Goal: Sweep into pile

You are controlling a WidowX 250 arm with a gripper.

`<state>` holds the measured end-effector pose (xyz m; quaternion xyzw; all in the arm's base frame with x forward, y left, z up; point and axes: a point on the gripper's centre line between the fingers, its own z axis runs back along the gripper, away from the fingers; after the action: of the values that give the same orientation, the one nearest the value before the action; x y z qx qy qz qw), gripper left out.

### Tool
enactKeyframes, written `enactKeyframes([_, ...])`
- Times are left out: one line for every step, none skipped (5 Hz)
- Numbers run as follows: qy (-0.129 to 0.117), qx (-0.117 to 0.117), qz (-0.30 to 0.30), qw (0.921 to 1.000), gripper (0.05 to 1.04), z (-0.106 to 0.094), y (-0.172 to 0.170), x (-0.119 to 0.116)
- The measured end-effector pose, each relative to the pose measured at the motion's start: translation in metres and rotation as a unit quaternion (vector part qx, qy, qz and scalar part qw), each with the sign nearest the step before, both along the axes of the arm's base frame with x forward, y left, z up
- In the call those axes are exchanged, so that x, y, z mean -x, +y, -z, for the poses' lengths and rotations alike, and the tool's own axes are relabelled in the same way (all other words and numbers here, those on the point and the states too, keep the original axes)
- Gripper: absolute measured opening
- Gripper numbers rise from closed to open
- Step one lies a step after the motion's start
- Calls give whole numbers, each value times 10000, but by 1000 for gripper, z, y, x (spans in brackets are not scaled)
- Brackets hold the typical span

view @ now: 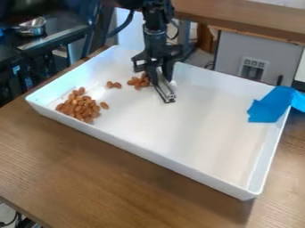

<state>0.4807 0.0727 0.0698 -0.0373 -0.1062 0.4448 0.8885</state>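
The black gripper (158,71) hangs down over the back-left part of the white tray (173,162), holding a narrow metallic-looking tool (164,89) that slants down to the tray floor. Brown nuts lie in a heap (80,106) near the tray's left corner. A smaller cluster of nuts (140,82) sits just left of the tool, beside the gripper and partly hidden by it. Between the two groups are a few loose nuts (113,84). One nut (104,105) rests at the right edge of the large heap.
Low walls run all around the tray on the wooden table (89,164). Blue tape or cloth (271,107) hangs over the tray's right wall. Behind the tray are a wooden ledge (250,21) and a grey panel with an outlet (253,69). A metal bowl (32,27) stands at the upper left.
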Motion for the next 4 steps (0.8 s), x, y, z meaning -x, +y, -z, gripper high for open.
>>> enactKeyframes([-112,80,-626,9979,368,0,14,-1])
enactKeyframes([-107,146,-927,9955,368,5,17,8])
enactKeyframes([-110,178,-1361,9905,368,5,24,26])
enactKeyframes([-31,173,-1601,9870,367,5,36,46])
